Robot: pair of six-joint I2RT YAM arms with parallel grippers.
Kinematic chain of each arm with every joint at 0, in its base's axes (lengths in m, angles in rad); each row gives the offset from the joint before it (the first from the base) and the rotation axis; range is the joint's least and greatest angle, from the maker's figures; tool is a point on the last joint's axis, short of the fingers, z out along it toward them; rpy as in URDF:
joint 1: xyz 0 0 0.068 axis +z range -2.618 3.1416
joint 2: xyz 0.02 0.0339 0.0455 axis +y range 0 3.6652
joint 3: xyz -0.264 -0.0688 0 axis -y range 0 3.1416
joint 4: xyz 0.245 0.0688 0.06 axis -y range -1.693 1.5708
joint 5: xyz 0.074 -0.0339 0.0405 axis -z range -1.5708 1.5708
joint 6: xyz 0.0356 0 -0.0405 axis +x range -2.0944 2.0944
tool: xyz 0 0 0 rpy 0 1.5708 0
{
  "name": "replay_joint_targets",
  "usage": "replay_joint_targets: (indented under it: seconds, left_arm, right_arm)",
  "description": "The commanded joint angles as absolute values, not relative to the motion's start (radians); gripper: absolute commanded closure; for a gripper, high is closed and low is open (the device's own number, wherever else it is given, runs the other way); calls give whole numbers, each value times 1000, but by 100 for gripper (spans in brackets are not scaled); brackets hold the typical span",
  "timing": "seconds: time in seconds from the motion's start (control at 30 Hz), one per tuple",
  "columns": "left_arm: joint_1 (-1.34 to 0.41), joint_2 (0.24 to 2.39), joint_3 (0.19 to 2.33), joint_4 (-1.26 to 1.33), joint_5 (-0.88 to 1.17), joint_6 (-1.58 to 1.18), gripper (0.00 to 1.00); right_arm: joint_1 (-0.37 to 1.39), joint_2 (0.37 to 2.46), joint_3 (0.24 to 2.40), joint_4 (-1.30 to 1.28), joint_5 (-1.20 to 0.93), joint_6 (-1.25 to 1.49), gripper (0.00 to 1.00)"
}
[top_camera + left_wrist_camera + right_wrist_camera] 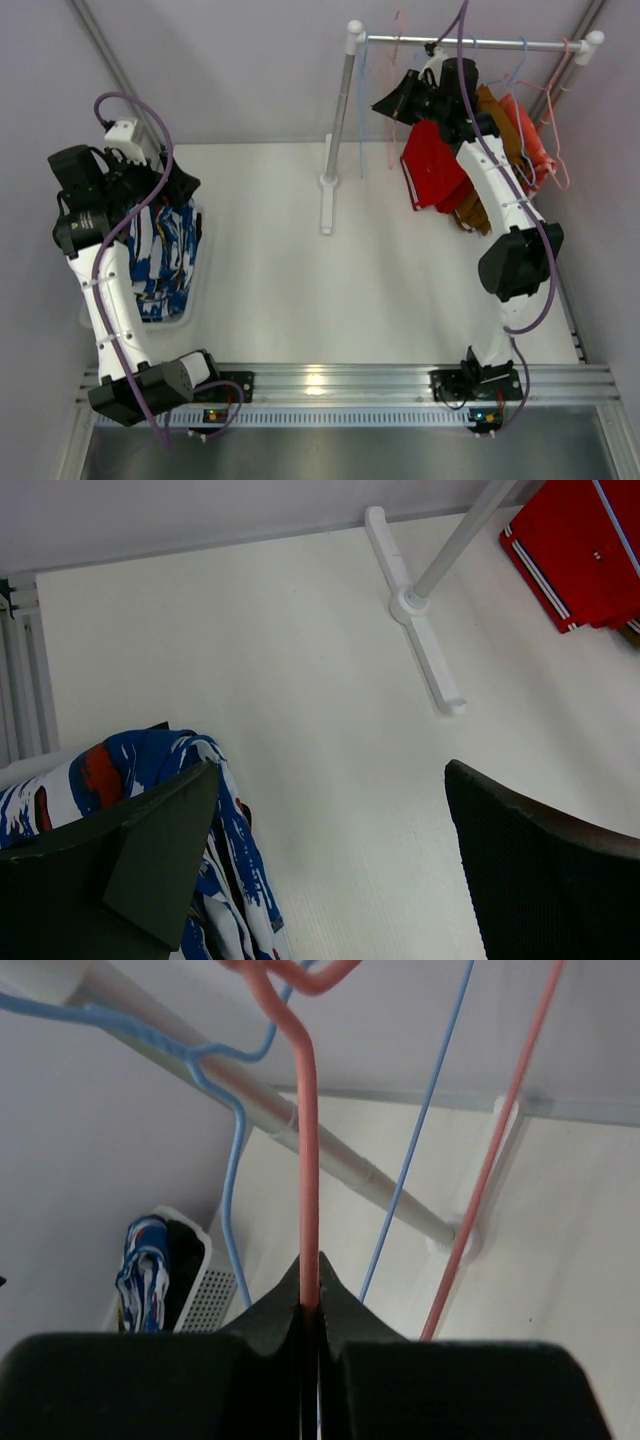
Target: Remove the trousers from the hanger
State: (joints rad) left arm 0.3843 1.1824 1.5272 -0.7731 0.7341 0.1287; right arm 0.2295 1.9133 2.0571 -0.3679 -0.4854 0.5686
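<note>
Red trousers [435, 165] hang under the rail [470, 42], with brown trousers [490, 115] and orange-red trousers [527, 130] to their right, partly hidden by my right arm. My right gripper [395, 103] [310, 1280] is shut on the wire of an empty pink hanger [309, 1160] [393, 60] below the rail [300, 1125]. Blue patterned trousers [165, 250] [150, 770] lie in the white basket [190, 320] beside black trousers [182, 1260]. My left gripper [178, 185] [332, 780] hovers above that basket, open, with nothing between its fingers.
Empty blue hangers [235, 1160] and another pink wire [500, 1140] dangle from the rail. The rail's white post [338, 110] stands on a foot [415, 630] at mid-table. Grey walls close in left, right and back.
</note>
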Motion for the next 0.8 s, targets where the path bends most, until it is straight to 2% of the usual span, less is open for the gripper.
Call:
replay_joint_targets:
  seconds: [0.0, 0.37, 0.4, 0.43, 0.5, 0.53, 0.63, 0.77]
  left_arm:
    - [382, 1157, 1509, -727, 721, 126, 1]
    - [382, 1163, 1483, -686, 719, 78, 1]
    - [380, 1164, 1485, -683, 719, 74, 1]
    - [380, 1166, 1486, -680, 718, 71, 1]
    - [380, 1169, 1494, -678, 719, 68, 1]
    - [380, 1169, 1496, -678, 718, 66, 1]
    - [382, 1169, 1503, -673, 722, 61, 1]
    - [379, 1175, 1512, -654, 742, 64, 1]
  right_arm:
    - [265, 1908, 2077, -318, -474, 555, 100]
    - [278, 1827, 1918, -290, -483, 549, 100]
    - [276, 1822, 1913, -290, -488, 549, 98]
    - [278, 1815, 1908, -288, -489, 549, 86]
    - [276, 1809, 1896, -285, -498, 549, 74]
    - [278, 1799, 1891, -287, -502, 549, 61]
    - [272, 1758, 1867, -298, -514, 548, 51]
    - [246, 1669, 1786, -293, -522, 545, 46]
